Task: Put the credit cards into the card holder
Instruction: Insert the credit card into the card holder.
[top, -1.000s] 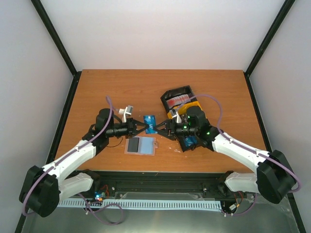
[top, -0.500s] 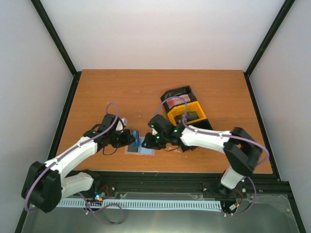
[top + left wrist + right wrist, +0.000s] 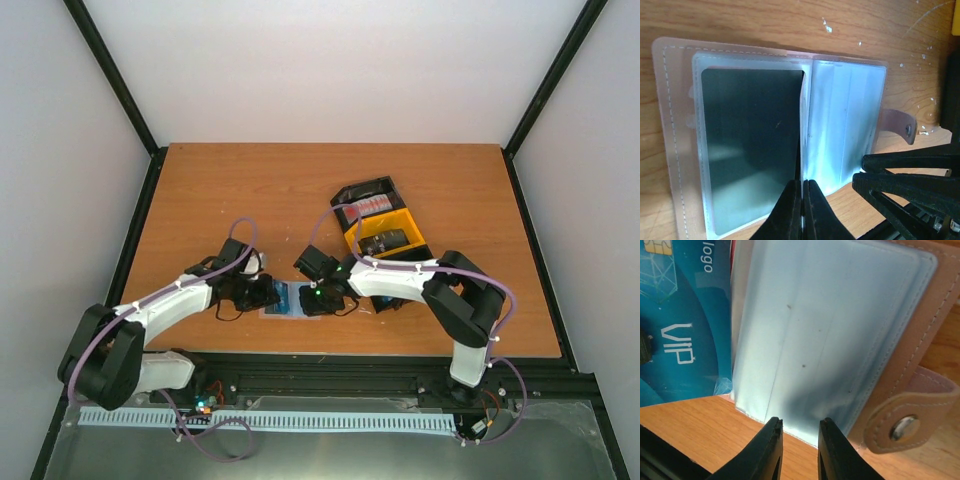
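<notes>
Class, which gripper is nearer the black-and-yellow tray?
Right. The right gripper sits over the tray-side half of the card holder; the left gripper is over its other half, farther from the tray.

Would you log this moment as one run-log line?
left gripper: shut on blue plastic VIP card | tan folding card holder: open | right gripper: at pocket edge

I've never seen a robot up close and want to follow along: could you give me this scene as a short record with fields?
Left tool: shut on blue card, held edge-on at the holder's middle fold
Right tool: open, at the edge of a clear pocket
Holder: lying open on the table
Tray: farther back, on the right arm's side
</notes>
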{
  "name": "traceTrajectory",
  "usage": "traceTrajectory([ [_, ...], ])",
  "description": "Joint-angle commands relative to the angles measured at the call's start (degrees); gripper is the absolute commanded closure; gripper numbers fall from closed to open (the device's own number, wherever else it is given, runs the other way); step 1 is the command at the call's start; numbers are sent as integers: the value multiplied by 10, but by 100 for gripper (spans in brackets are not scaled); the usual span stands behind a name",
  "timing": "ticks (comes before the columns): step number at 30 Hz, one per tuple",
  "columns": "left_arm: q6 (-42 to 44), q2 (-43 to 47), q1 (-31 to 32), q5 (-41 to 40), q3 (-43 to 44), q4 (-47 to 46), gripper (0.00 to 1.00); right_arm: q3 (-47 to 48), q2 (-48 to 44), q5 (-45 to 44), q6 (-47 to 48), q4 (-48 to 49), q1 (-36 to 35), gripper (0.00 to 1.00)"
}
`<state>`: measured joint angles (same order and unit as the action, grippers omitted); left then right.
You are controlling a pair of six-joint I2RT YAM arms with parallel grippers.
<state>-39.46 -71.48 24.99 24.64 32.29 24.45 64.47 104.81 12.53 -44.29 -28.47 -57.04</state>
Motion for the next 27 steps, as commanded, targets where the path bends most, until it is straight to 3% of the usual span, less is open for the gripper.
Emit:
traceTrajectory([
  [1,14,-23,-3,32,1,-41,99,21,10,-45,17,-34,-2,78],
  [16,-2,19,-3,28,-10,-72,99,59,10,-94,22,-99,-2,82],
  [27,-35,1,-3,43,-41,-126,99,68,21,-94,27,-107,-2,73],
])
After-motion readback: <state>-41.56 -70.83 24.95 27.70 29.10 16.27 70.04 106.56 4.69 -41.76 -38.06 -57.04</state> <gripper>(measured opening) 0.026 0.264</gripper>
